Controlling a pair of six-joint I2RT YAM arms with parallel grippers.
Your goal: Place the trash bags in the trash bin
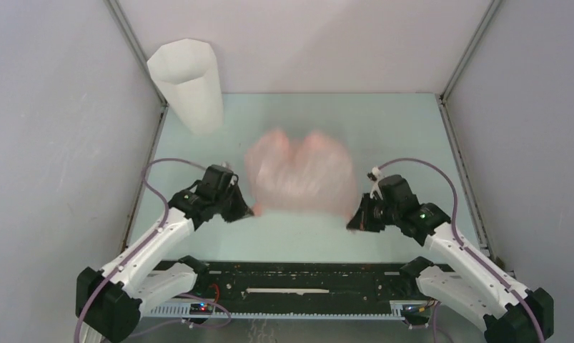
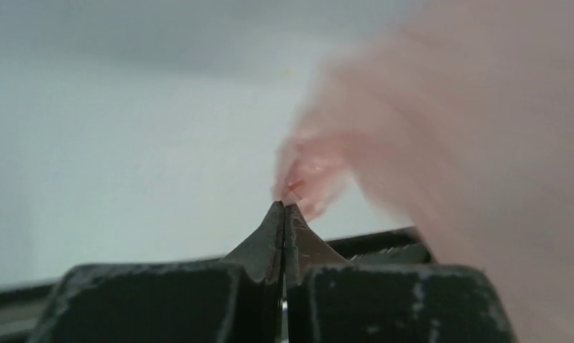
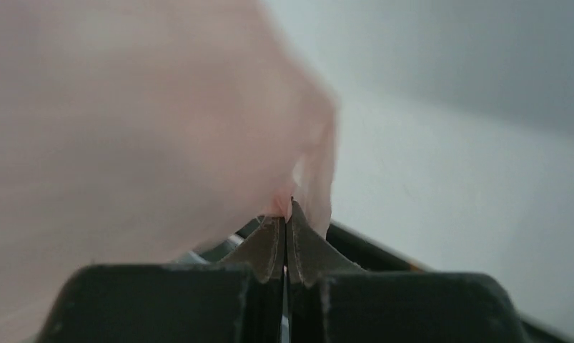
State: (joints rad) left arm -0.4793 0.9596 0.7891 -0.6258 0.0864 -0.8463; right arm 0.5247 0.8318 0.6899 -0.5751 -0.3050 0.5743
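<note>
**Bag held at both edges, far from the bin**

Bag [image 1: 302,175] hangs as a pale-pink blur between the two arms, over the middle of the tabletop [image 1: 384,136]. The blur hides whether its lower part touches the surface. The left end effector [image 1: 248,209] is clamped shut on a small pinch of film at the bag's left edge. The right end effector [image 1: 353,221] is closed the same way on the right edge (both wrist views show pink plastic caught right at the fingertips). The bin [image 1: 187,86] stands in the far-left corner, well apart from the bag and from both arms.

The risks come from the thin grip and the width of the load. Only a sliver of slick film sits in each pinch, so a sharp swing could pull one edge free and leave the bag dangling from one side. Spread this wide, the bag looks broader than the bin's mouth. If the arms do not draw together, it may drape over the rim or knock the light bin over.
</note>
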